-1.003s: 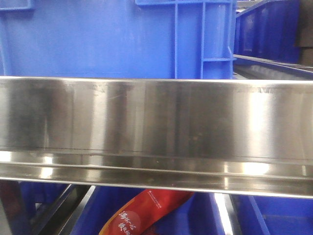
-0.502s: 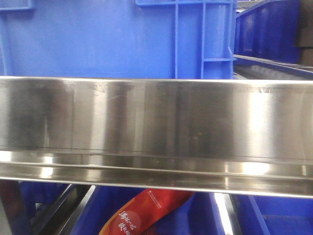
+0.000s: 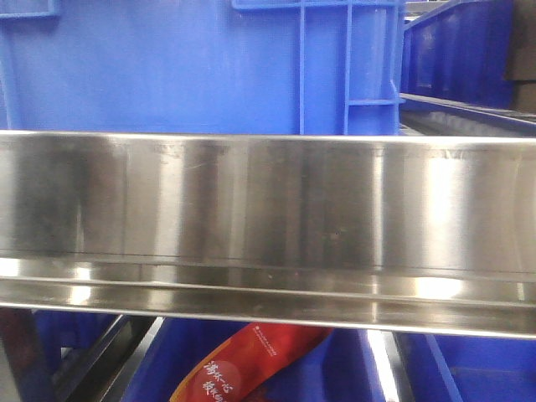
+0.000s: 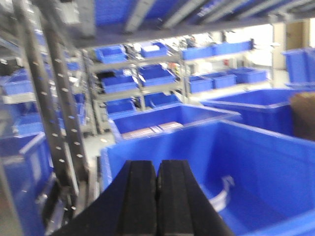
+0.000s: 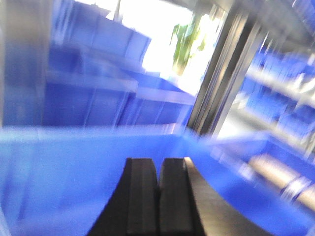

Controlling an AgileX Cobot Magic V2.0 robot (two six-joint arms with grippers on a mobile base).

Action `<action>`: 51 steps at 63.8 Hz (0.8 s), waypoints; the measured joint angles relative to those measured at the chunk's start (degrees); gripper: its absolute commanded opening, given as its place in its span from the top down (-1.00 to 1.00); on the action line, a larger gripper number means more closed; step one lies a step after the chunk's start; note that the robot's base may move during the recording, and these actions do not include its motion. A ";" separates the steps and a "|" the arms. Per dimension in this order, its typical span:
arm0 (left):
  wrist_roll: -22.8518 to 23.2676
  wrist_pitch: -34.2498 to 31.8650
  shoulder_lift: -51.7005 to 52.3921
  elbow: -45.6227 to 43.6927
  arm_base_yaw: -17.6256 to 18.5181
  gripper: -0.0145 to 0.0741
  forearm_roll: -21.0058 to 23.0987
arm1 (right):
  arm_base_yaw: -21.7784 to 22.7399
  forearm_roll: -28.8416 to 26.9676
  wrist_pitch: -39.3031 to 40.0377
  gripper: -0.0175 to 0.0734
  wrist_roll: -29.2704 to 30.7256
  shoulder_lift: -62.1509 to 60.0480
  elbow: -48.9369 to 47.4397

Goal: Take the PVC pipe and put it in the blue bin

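Both pairs of fingers are pressed together, holding nothing: left gripper (image 4: 156, 196), right gripper (image 5: 158, 196). A pale bent pipe (image 4: 224, 194) lies in the blue bin (image 4: 275, 167). Behind stand shelves (image 4: 133, 73) of bins; a shiny rail (image 3: 268, 226) blocks the front view.

Whitish curved PVC pipe (image 4: 222, 196) inside blue bin (image 4: 268, 157).

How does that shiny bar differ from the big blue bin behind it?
The bar is shiny grey metal; the bin is blue plastic. The bar is smooth and runs across the whole view; the bin has raised ribs. Both are cut off by the frame.
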State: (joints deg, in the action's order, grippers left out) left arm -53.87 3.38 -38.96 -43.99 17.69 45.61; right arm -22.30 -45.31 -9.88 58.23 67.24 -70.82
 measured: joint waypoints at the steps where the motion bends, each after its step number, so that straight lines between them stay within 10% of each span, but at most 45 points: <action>1: 0.00 -0.16 0.00 0.00 0.00 0.92 0.00 | 0.00 0.00 0.00 0.98 -0.16 -0.61 0.00; 51: 0.00 -2.09 0.00 0.00 0.00 0.92 0.33 | 13.28 0.00 -1.83 0.98 -4.97 -31.42 17.36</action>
State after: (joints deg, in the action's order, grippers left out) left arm -53.87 1.30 -38.96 -43.99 17.69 45.94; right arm -9.01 -45.31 -11.71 53.26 35.82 -53.46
